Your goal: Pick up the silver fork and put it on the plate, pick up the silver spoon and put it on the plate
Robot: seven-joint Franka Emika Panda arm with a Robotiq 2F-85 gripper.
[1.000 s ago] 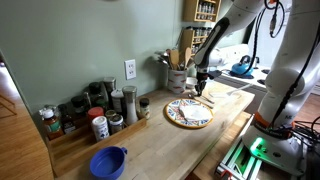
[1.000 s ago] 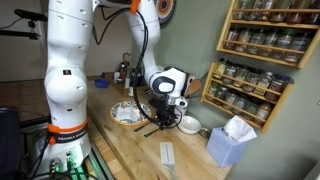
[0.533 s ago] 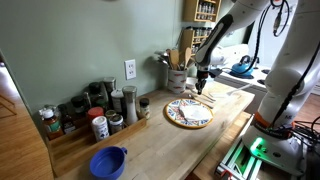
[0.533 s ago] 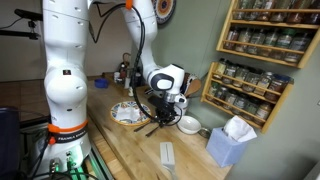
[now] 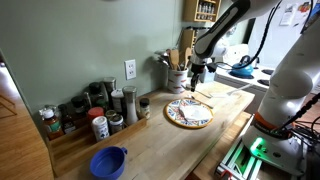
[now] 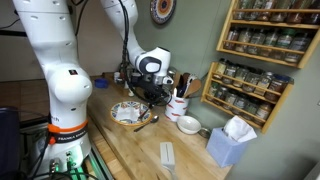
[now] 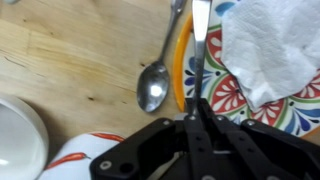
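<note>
In the wrist view my gripper [image 7: 194,118] is shut on the thin handle of the silver fork [image 7: 199,40], which hangs over the orange rim of the patterned plate [image 7: 228,95]. A crumpled white napkin [image 7: 270,45] lies on the plate. The silver spoon [image 7: 155,85] lies on the wooden counter just beside the plate's rim. In both exterior views the gripper [image 5: 199,73] [image 6: 150,88] is raised above the plate [image 5: 188,113] [image 6: 124,113]. The spoon also shows in an exterior view [image 6: 144,123].
A white bowl [image 6: 187,124] [image 7: 18,140] sits near the plate. A utensil crock [image 5: 177,78] stands behind the plate by the wall. Spice jars [image 5: 100,112] and a blue bowl [image 5: 108,161] are further along the counter. A blue tissue box [image 6: 230,141] and wall shelves [image 6: 262,50] are nearby.
My gripper has risen from the counter beside the plate, with the fork in it, and now hangs higher over the plate's edge. The spoon has stayed on the counter.
</note>
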